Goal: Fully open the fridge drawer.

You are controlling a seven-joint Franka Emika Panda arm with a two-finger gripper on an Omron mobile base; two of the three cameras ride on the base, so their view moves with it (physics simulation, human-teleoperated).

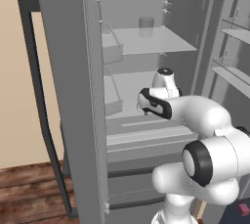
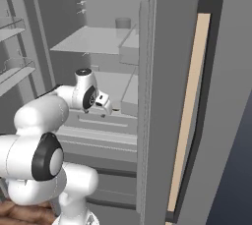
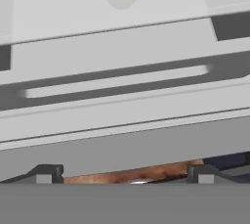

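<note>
Your jaws stand spread on the gripper (image 3: 125, 175), facing one fridge drawer (image 3: 122, 115) with one long groove handle (image 3: 117, 82).

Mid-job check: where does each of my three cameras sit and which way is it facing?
Left base view: behind the arm on its left, looking forward into the open fridge; the white arm rises lower right.
Right base view: behind on its right, facing the same fridge; the arm rises lower left.
Hand view: on the hand, looking along the end effector at the fridge drawer and its groove handle, fingertips at the bottom.
Both base views share the drawer and shelves.
</note>
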